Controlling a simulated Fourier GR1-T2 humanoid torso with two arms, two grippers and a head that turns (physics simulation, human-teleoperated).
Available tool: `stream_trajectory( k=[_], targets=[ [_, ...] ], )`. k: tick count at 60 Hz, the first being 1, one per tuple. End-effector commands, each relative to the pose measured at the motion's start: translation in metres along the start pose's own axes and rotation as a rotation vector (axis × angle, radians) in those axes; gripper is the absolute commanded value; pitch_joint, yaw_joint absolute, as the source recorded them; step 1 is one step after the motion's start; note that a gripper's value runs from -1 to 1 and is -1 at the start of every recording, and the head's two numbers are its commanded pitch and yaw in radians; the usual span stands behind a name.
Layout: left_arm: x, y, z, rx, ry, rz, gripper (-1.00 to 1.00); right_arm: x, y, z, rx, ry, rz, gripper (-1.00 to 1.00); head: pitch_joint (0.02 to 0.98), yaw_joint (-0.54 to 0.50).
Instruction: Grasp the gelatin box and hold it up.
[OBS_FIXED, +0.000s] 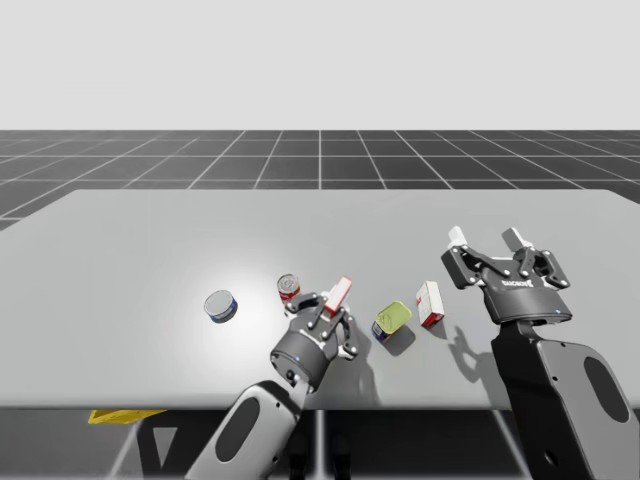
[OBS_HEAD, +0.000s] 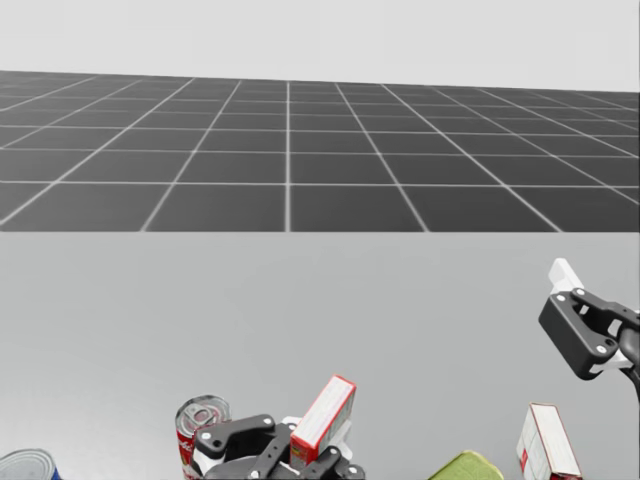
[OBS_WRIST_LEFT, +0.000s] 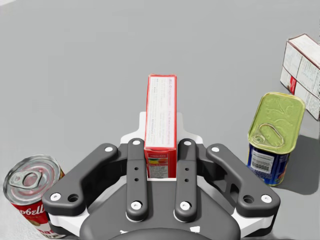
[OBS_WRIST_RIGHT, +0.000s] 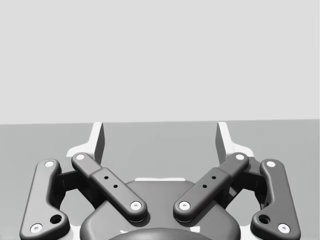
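Note:
The gelatin box (OBS_WRIST_LEFT: 161, 115), a slim red box with white faces, sits between the two fingers of my left gripper (OBS_WRIST_LEFT: 161, 150), which is shut on its near end. In the high view the gelatin box (OBS_FIXED: 339, 295) leans up and away from my left gripper (OBS_FIXED: 335, 305), near the table's front middle. The head view shows the same box (OBS_HEAD: 324, 415) tilted in the gripper (OBS_HEAD: 310, 445). My right gripper (OBS_FIXED: 487, 238) hangs open above the table at the right, nothing between its fingers (OBS_WRIST_RIGHT: 98, 140).
A red soup can (OBS_FIXED: 289, 288) stands just left of the held box, and a blue can (OBS_FIXED: 221, 305) lies further left. To the right are a green-topped blue tin (OBS_FIXED: 392, 320) and a white-and-red box (OBS_FIXED: 430, 303). The grey table (OBS_FIXED: 150, 240) stretches back.

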Motion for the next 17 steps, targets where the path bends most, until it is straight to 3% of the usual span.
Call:
stream_trajectory(
  k=[1, 17],
  targets=[
    [0.047, 0.002, 0.004, -0.063, -0.085, -0.056, 1.0, 0.0, 0.0, 0.0, 0.0, 0.002, -0.008, -1.0, 0.466, -0.07],
    [0.103, 0.019, 0.017, -0.029, -0.212, -0.083, 1.0, -0.001, 0.0, 0.0, -0.001, 0.001, 0.002, -1.0, 0.466, -0.07]
  ],
)
